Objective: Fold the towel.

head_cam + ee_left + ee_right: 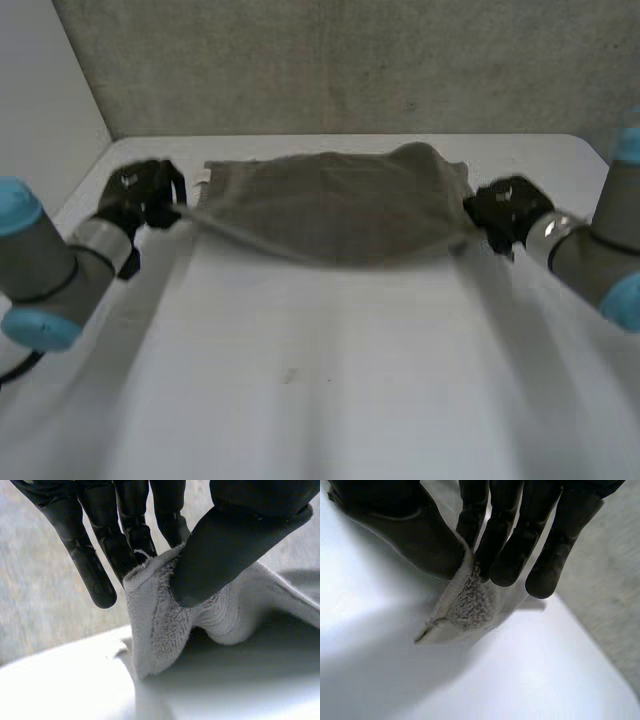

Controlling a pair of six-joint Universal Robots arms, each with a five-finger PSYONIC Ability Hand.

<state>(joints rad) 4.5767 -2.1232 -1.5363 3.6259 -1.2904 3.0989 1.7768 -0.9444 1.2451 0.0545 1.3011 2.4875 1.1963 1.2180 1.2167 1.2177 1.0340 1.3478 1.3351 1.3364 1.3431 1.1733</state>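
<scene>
A grey-brown towel (335,210) is stretched between my two hands over the far half of the white table (330,380), sagging in the middle. My left hand (140,192) pinches the towel's left corner (155,625) between thumb (225,545) and fingers (130,535). At the other end, my right hand (505,208) holds the right corner (465,605), squeezed between its thumb (415,540) and fingers (505,550). Both corners are lifted a little off the tabletop.
A rough grey wall (350,60) stands behind the table's far edge. A pale panel (40,100) rises at the left side. The near half of the table lies between my two arms.
</scene>
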